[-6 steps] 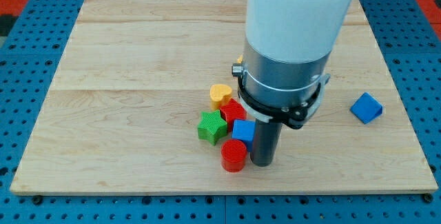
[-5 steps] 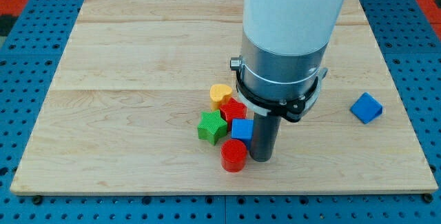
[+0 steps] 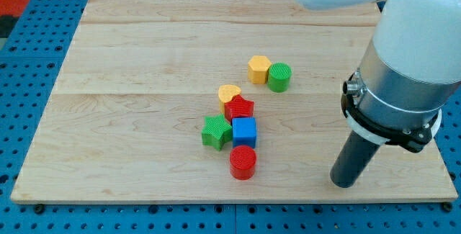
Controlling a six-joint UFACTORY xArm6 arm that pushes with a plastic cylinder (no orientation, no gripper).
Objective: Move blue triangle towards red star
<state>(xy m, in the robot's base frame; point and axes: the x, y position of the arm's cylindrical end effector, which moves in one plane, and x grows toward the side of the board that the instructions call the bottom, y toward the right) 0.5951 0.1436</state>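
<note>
The arm's white-and-grey body (image 3: 403, 83) stands upright over the pale wooden board (image 3: 144, 61), its dark rod ending at the tip (image 3: 344, 184) — it grasps nothing and touches no block. No writing is legible. The blue block (image 3: 244, 132) — a cube, not the task's piece — lies well apart towards the view's left of the tip, touching the red star (image 3: 239, 109) just above it.

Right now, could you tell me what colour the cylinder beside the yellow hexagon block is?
Green: the cylinder shows clearly in the camera view, touching the yellow hexagon block.
</note>
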